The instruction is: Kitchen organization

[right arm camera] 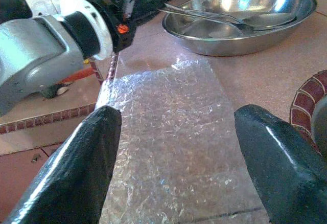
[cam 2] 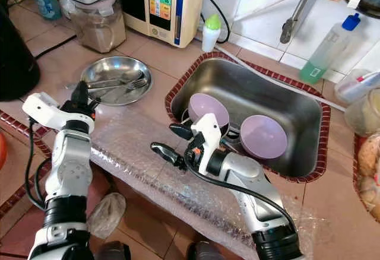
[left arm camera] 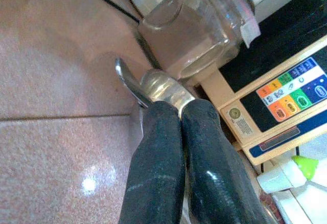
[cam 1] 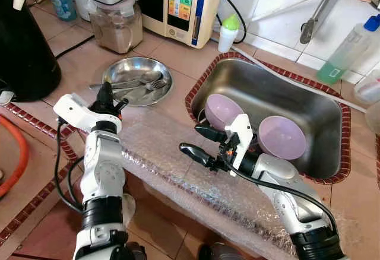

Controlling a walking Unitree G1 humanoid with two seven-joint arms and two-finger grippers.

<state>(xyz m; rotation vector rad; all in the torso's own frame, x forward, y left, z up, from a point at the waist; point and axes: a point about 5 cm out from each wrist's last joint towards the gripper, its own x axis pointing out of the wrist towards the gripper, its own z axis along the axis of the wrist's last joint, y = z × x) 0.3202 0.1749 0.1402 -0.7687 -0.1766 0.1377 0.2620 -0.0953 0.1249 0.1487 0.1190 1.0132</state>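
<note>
Pink tiled counter (cam 1: 172, 52): left tool (cam 1: 105, 98) clenched on a spoon (left arm camera: 153, 83) by the steel dish (cam 1: 155, 70); right tool (cam 1: 202, 143) spread over bubble wrap (right arm camera: 168, 127).

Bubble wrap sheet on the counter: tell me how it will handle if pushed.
The bubble wrap sheet looks thin, so probably light and floppy. It overhangs the counter edge, so a push may slide it off. Its glossy surface hints it could slip in the open right pincer.

Two silver-grey arms, each ending in a white wrist housing and a hand of two long, glossy black fingers: the left hand (cam 1: 105, 97), the right hand (cam 1: 202, 143). Black collars ring the forearms. A black cable loops along each arm. A small orange dot marks each wrist; faint white lettering on the left wrist's black block is too blurred to read.
</note>
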